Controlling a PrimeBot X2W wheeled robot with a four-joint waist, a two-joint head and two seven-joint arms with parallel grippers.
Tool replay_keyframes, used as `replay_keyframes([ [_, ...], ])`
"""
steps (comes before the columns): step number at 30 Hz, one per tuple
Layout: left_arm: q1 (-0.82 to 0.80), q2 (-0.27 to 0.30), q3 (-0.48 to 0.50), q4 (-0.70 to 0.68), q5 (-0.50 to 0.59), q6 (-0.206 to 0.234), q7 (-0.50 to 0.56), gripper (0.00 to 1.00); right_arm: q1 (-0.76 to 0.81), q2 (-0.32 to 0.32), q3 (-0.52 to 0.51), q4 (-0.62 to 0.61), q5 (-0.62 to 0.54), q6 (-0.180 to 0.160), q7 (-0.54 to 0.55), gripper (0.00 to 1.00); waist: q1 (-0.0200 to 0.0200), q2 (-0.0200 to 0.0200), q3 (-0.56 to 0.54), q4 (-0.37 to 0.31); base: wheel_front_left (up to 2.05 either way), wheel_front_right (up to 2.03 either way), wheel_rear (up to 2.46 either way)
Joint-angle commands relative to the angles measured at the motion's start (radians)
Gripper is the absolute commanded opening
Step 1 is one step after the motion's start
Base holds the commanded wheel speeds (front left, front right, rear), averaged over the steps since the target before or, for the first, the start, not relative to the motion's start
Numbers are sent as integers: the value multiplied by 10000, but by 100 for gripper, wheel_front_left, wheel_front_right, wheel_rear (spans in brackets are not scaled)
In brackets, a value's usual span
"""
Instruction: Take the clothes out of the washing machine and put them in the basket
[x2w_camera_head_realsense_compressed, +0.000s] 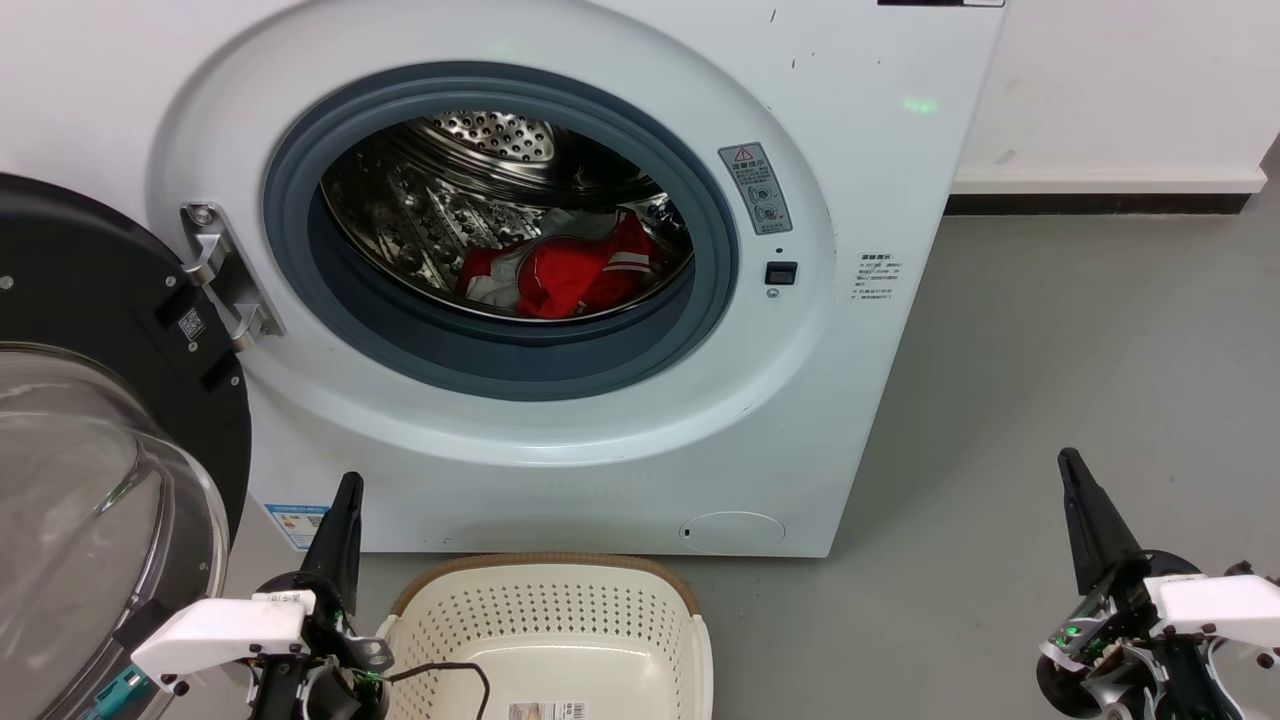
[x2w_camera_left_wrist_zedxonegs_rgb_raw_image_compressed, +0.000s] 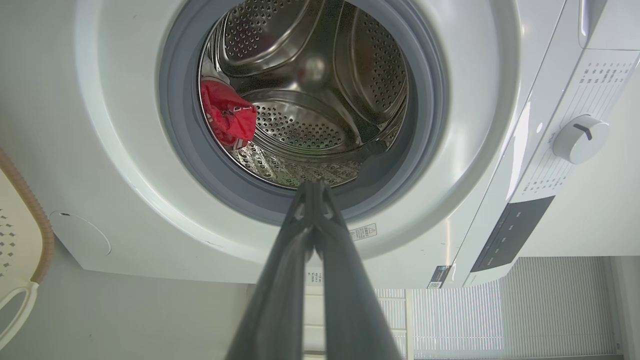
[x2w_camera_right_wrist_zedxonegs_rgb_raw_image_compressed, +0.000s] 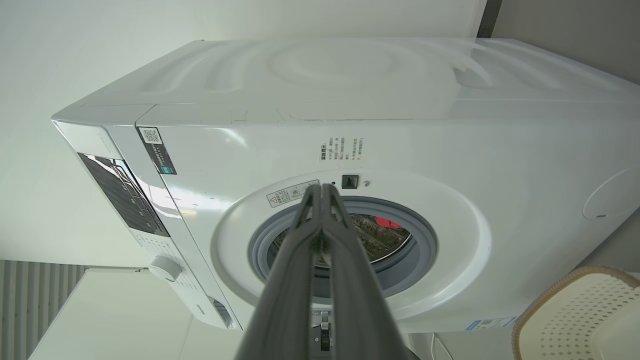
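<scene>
– Left gripper (x2w_camera_head_realsense_compressed: 350, 487) sat nearest the lens, low in front of the washing machine (x2w_camera_head_realsense_compressed: 880, 180). Its long dark fingers were pressed together to a point, with nothing between them.
– Right gripper (x2w_camera_head_realsense_compressed: 1068, 462)?
– Same. Fingers met tip to tip and held nothing, off the machine's right corner over grey floor (x2w_camera_head_realsense_compressed: 1100, 350). Both pointed up toward the porthole, which I'd judge as parked ahead of a first reach.
– Clothes (x2w_camera_head_realsense_compressed: 575, 275)?
– Inside the machine. A soft red heap with white panels and stripes, slumped low in the perforated steel drum (x2w_camera_head_realsense_compressed: 420, 210) toward its right, where loose cloth would settle.
– Basket (x2w_camera_head_realsense_compressed: 550, 610)?
– Low cream plastic with a perforated wall and a brown woven rim. No garment in the part visible. It stood just in front of the machine, under the porthole, likely so a pulled garment drops a short way.
– Door (x2w_camera_head_realsense_compressed: 100, 300)?
– Black-framed domed glass, open wide to the left of the machine on a metal hinge (x2w_camera_head_realsense_compressed: 225, 275). That left the smooth grey rubber seal (x2w_camera_head_realsense_compressed: 500, 360) unobstructed.
</scene>
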Motion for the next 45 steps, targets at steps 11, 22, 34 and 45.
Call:
replay_keyframes([
  [11,-61,-14,21,-6,-18,-29,18,0,-122,33,9,16,-44,0,3,0,0,-1,0,0,0,0,0],
  [22,-61,-14,21,-6,-18,-29,18,0,-122,34,9,16,-44,0,2,0,0,-1,0,0,0,0,0],
  [34,-61,-14,21,-6,-18,-29,18,0,-122,34,10,16,-44,0,2,0,0,-1,0,0,0,0,0],
  [45,305,-25,2,38,467,7,-335,100,317,9,92,165,-324,0,-320,100,0,-1,6,3,0,0,0],
])
